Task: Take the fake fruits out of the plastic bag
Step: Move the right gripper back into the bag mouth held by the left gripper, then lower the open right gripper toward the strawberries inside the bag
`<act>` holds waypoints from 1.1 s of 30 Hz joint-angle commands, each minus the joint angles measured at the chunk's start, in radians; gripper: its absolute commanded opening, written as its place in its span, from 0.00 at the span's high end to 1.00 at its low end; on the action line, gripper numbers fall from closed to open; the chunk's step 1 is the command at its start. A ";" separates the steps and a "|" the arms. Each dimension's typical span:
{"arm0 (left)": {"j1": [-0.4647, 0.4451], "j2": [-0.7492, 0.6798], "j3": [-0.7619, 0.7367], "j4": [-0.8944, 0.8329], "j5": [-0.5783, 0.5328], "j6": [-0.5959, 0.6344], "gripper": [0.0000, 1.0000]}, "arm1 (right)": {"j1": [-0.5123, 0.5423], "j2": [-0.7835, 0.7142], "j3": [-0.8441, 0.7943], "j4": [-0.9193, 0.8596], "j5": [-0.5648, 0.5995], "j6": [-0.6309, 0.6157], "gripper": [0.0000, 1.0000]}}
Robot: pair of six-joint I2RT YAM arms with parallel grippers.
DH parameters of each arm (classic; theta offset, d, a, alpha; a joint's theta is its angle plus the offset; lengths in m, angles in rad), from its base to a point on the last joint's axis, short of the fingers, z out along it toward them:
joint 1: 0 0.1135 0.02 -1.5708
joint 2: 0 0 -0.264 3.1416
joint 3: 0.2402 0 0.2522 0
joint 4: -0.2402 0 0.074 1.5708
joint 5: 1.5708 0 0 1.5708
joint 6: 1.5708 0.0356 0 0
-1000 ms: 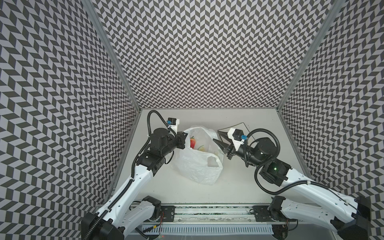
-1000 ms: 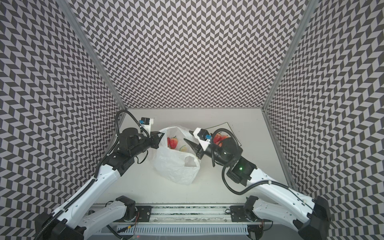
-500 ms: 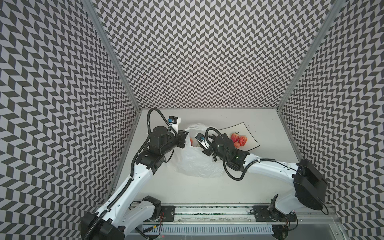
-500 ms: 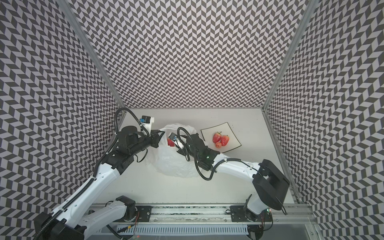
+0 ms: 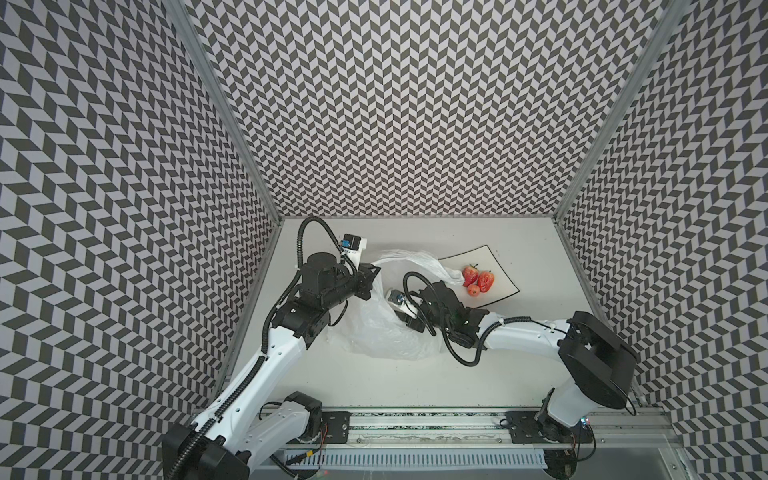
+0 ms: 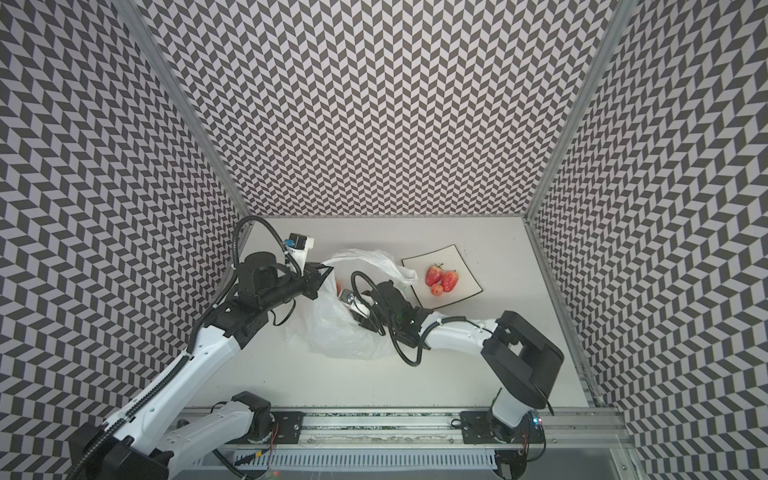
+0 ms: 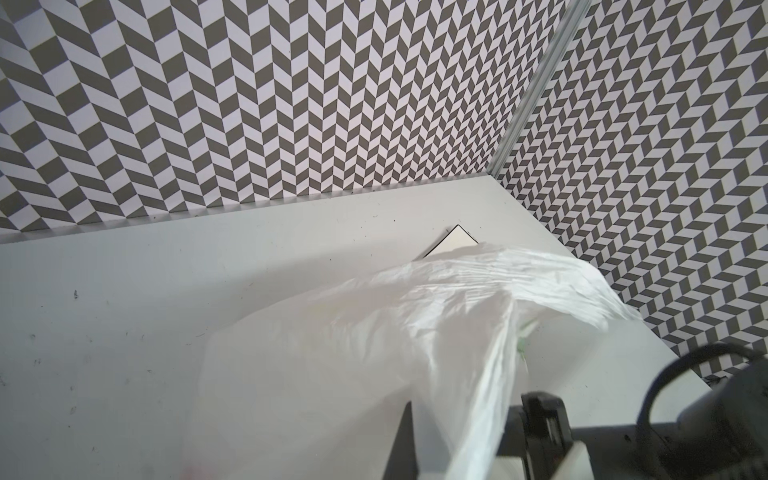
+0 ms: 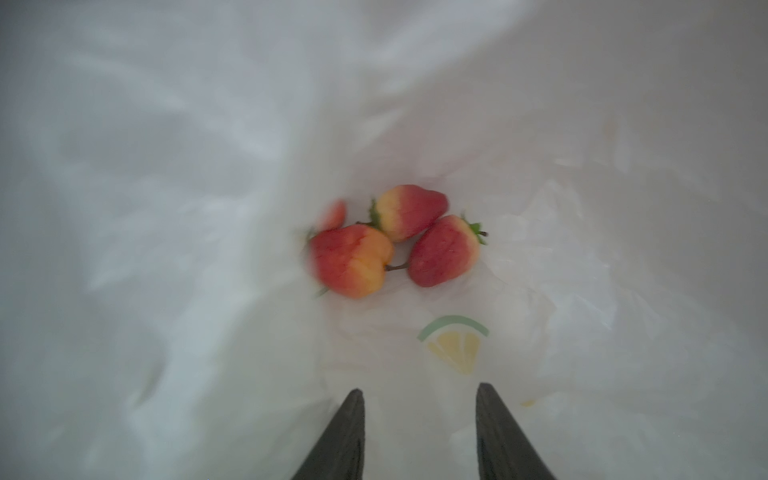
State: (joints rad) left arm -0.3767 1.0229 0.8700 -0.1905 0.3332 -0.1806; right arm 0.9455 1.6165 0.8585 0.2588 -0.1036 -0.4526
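Just ahead of my right gripper [image 8: 419,395], deep inside the crinkly white plastic bag [image 8: 166,208], a red-yellow peach [image 8: 353,262] and two strawberries [image 8: 442,251] lie huddled together.

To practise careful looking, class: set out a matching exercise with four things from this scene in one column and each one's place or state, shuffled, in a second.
1 left claw
2 right claw
3 plate
4 peach-like fruit

A lying in the plastic bag
B open, empty
C shut on the plastic bag's edge
D holding three red fruits

Pairs: 1-C, 2-B, 3-D, 4-A
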 commanded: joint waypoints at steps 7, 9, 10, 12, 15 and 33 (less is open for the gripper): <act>0.006 0.048 0.031 0.115 0.145 0.010 1.00 | 0.068 -0.072 -0.029 0.124 -0.200 0.210 0.49; 0.006 0.046 0.022 0.123 0.195 0.026 1.00 | 0.044 -0.078 -0.035 0.203 -0.149 0.317 0.49; 0.007 0.043 0.017 0.123 0.212 0.036 1.00 | 0.033 -0.076 -0.037 0.232 -0.112 0.373 0.49; 0.012 0.038 0.003 0.122 0.243 0.056 1.00 | 0.009 -0.064 -0.044 0.269 0.022 0.506 0.50; 0.020 0.031 -0.019 0.128 0.270 0.067 1.00 | -0.011 -0.038 -0.087 0.329 0.137 0.716 0.52; 0.024 0.037 -0.052 0.129 0.014 0.009 1.00 | -0.016 0.028 -0.179 0.573 0.017 0.894 0.69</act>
State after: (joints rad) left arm -0.3592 1.0714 0.8253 -0.0620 0.4580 -0.1585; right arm 0.9272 1.7088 0.7372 0.6697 0.0334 0.4728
